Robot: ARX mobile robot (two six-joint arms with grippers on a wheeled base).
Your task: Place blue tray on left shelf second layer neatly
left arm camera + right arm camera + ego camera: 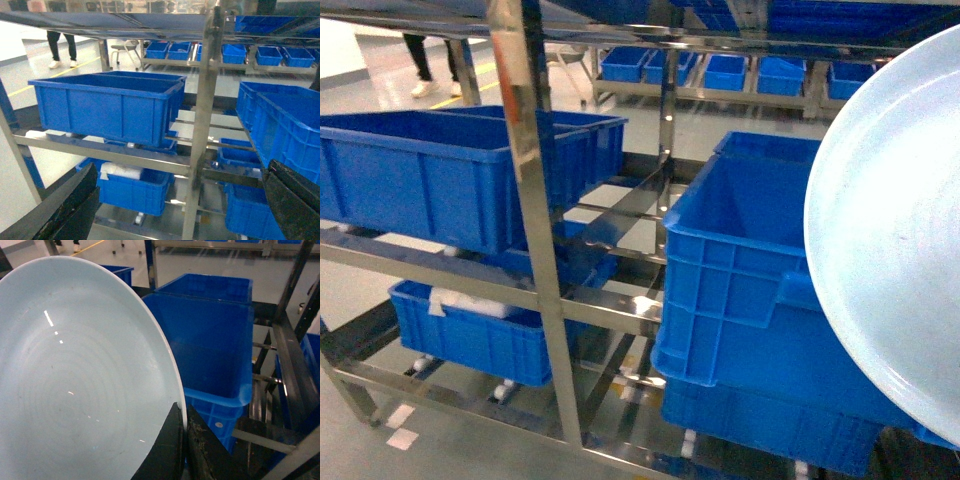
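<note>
The blue tray (890, 230) is a pale, glossy round dish held up on edge at the right of the head view, in front of the right-hand crates. In the right wrist view the blue tray (75, 380) fills the left half, and my right gripper (184, 427) is shut on its rim, one finger on each face. My left gripper (182, 167) is open and holds nothing; its dark fingers (65, 210) show at the bottom corners, facing the left shelf. Neither gripper shows in the head view.
A large blue crate (450, 175) sits on the left shelf's middle level, with a smaller crate (470, 330) below it. A steel upright (535, 200) divides the bays. Stacked blue crates (740, 290) fill the right bay. A person's legs (60, 47) stand far back.
</note>
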